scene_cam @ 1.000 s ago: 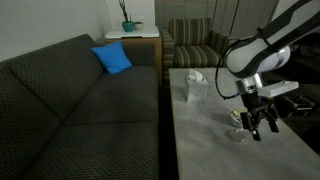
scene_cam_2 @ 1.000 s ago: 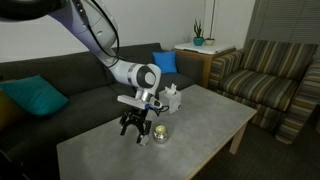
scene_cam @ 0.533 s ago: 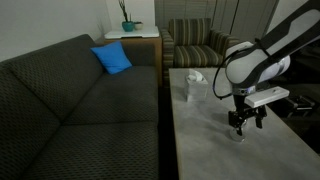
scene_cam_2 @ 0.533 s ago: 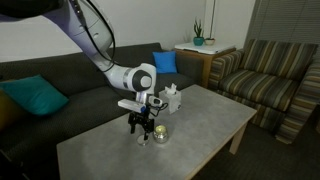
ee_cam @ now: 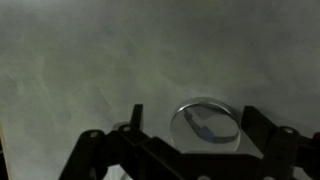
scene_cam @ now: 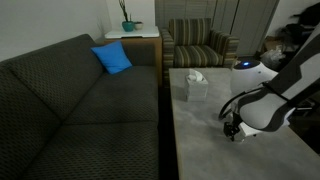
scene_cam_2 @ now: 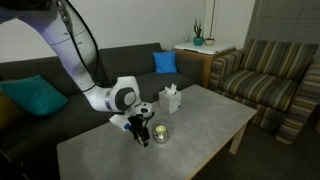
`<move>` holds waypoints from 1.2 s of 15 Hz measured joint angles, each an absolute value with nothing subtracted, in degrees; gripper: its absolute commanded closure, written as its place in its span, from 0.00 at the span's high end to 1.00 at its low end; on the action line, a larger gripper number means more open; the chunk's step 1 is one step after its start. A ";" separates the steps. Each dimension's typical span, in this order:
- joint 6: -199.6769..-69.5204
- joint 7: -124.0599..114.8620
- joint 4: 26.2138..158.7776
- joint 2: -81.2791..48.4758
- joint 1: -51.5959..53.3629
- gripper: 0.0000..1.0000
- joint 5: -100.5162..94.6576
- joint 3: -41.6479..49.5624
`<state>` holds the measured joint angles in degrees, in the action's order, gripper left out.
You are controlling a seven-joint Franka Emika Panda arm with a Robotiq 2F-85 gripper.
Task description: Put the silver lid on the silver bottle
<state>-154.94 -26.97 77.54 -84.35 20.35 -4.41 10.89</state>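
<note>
The silver lid (ee_cam: 206, 122) lies flat on the grey table in the wrist view, a shiny round cap between my two dark fingers (ee_cam: 135, 122). My gripper (ee_cam: 198, 130) is open and low over the table, with one finger on each side of the lid and gaps showing at both. In an exterior view the gripper (scene_cam_2: 139, 131) sits at table height just beside the silver bottle (scene_cam_2: 159, 132), which stands upright with a pale mouth. In an exterior view the gripper (scene_cam: 235, 128) is down at the table, and the arm hides the bottle.
A white tissue box (scene_cam_2: 172, 99) (scene_cam: 195, 85) stands on the table (scene_cam_2: 200, 125) behind the bottle. A dark sofa (scene_cam: 80, 110) with blue cushions runs along the table's side. A striped armchair (scene_cam_2: 270, 75) stands past the table's end.
The arm has folded down and the gripper has dropped from above the table to table height, now around the lid. The jaws stayed open. Bottle and tissue box have not moved.
</note>
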 measured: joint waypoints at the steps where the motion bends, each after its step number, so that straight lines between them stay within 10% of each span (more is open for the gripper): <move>1: -158.98 -28.01 79.42 -84.32 20.68 1.00 -4.38 11.48; 9: -186.18 -19.80 88.03 -84.31 13.12 1.00 -6.78 9.14; 18: -183.25 2.80 87.15 -83.30 -4.39 1.00 -8.55 -5.88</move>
<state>-183.25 2.80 87.15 -83.30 -4.39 -8.55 -5.88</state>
